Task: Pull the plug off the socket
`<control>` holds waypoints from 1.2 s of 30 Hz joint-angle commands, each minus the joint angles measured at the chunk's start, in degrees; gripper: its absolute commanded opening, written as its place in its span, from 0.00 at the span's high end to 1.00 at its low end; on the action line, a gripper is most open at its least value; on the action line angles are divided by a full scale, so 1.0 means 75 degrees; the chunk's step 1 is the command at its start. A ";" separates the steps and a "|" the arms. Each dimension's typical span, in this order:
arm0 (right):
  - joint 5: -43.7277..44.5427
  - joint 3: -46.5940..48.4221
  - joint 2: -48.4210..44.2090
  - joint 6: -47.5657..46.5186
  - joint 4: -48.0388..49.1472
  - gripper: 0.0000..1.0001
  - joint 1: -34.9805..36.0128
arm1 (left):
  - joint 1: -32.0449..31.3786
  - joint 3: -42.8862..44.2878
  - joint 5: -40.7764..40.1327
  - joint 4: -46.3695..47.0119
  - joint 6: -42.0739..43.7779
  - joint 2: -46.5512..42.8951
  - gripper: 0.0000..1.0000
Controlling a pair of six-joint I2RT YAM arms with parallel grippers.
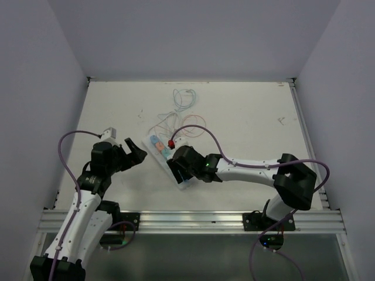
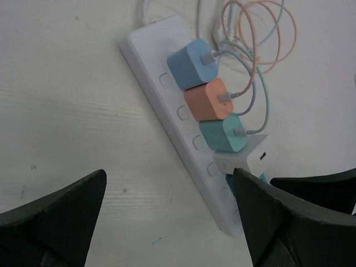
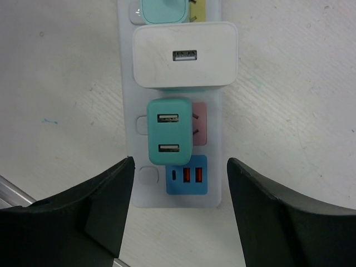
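Observation:
The long white power strip [image 1: 159, 149] lies diagonally at the table's middle. In the left wrist view the strip [image 2: 161, 61] carries blue [image 2: 192, 64], orange [image 2: 211, 100] and teal [image 2: 222, 133] cube plugs with cables, then a white adapter [image 2: 250, 158]. In the right wrist view the strip [image 3: 125, 83] holds the white adapter [image 3: 185, 54] and a teal two-port USB plug [image 3: 170, 130] over the pink label [image 3: 200, 123], above a blue USB panel [image 3: 187, 178]. My right gripper [image 3: 181, 165] is open, straddling the strip's near end [image 1: 177, 171]. My left gripper [image 2: 169, 172] is open, just left of the strip [image 1: 136, 151].
Thin blue and pink cables coil behind the strip [image 1: 184, 108], and also show in the left wrist view [image 2: 261, 33]. The table's metal front rail [image 1: 193, 219] runs along the near edge. Grey walls close the left and right sides.

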 commanded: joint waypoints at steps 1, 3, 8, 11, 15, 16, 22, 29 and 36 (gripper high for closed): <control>0.0218 0.0417 0.0208 -0.0148 0.0333 0.29 0.0056 | -0.0037 -0.0259 0.0304 0.0380 -0.0166 0.0079 0.00; 0.0229 0.0441 0.0291 -0.0125 0.0380 0.29 0.0056 | -0.0036 -0.0365 0.0327 0.0486 -0.0201 0.0103 0.00; 0.0054 0.0417 0.0362 -0.0067 0.0404 0.28 0.0056 | -0.0036 -0.0775 0.0631 0.0908 -0.0412 0.0254 0.00; 0.0065 0.0277 0.0269 -0.0020 0.0310 0.23 0.0056 | -0.0048 -0.0893 0.0702 0.1014 -0.0471 0.0325 0.00; -0.0098 -0.0050 0.0233 0.0109 0.0204 0.14 0.0067 | -0.0048 -0.0939 0.0690 0.1108 -0.0517 0.0361 0.00; -0.0122 -0.0109 0.0245 0.0156 0.0216 0.13 0.0091 | -0.0048 -0.0974 0.0702 0.1154 -0.0564 0.0361 0.00; 0.0041 -0.0286 0.0362 0.0285 0.0193 0.08 0.0372 | -0.0048 -0.1115 0.0831 0.1307 -0.0775 0.0442 0.01; 0.0287 -0.0216 0.0608 0.0402 0.0123 0.10 0.0466 | -0.0048 -0.1221 0.0854 0.1424 -0.1009 0.0431 0.01; 0.0557 -0.0309 0.0866 0.0672 0.0029 0.11 0.0466 | -0.0048 -0.1443 0.0971 0.1611 -0.1232 0.0419 0.01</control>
